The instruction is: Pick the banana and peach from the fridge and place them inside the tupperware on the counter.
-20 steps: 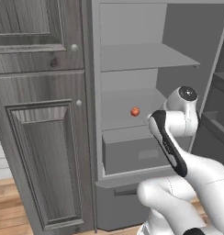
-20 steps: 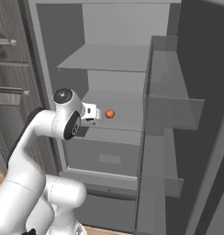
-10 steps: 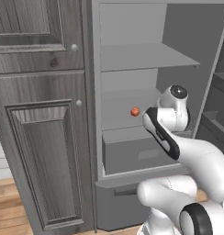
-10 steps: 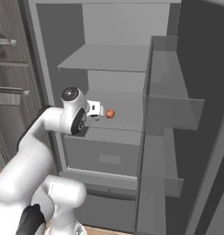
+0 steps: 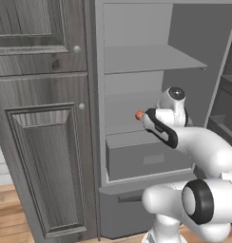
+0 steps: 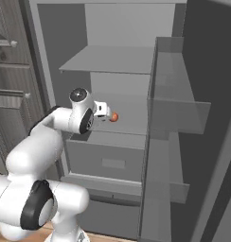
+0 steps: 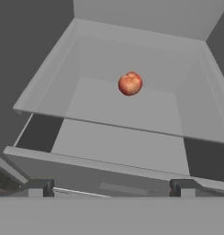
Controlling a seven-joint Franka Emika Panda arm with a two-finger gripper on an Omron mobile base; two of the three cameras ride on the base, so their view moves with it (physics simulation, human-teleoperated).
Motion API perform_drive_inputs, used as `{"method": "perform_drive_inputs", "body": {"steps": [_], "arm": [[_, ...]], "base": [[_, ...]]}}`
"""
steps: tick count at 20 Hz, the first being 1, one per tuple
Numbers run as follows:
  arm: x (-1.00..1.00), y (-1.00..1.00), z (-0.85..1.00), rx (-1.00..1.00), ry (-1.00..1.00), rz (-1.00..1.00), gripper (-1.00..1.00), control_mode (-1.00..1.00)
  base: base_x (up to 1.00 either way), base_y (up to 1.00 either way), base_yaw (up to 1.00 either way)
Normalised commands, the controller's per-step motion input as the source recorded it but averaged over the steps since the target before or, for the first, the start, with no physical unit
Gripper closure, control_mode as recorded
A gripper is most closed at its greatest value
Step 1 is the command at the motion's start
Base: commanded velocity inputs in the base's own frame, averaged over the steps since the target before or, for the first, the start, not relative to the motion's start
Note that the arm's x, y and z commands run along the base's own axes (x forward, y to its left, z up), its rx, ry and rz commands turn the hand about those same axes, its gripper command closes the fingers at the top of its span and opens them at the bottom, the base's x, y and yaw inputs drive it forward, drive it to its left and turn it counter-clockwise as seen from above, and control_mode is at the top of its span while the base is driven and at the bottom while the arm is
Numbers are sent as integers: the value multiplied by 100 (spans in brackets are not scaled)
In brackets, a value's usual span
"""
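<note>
peach (image 7: 130, 83) | round, no long axis | on fridge (image 5: 137, 61) shelf

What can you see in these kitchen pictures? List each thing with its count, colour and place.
small round red-orange peach: one, red-orange, on the middle fridge shelf, ahead of the hand.
tall grey fridge: one, grey, door open, plain shelves inside.
pull-out drawer: one, grey, below the peach's shelf.
door racks: grey, on the open door at right.
dark wood-grain panelled cabinets: dark grey, left of the fridge, round knobs.
wooden floor: brown, bottom left.
white arm's gripper: one, fingers dark, open, holding nothing.
</note>
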Motion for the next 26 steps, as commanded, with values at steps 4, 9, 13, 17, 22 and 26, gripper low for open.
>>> {"method": "perform_drive_inputs", "body": {"steps": [4,9,13,17,22,26], "arm": [[33,0,-14,0,0,0,-100,-100],[27,-5,-15,0,0,0,-100,-100],[20,-16,-17,0,0,0,-100,-100],[19,-19,-15,0,0,0,-100,-100],[25,-8,-10,0,0,0,-100,-100],[35,0,-8,0,0,0,-100,-100]], "base": [[0,0,0],[0,0,0],[0,0,0],[0,0,0],[0,0,0],[0,0,0]]}}
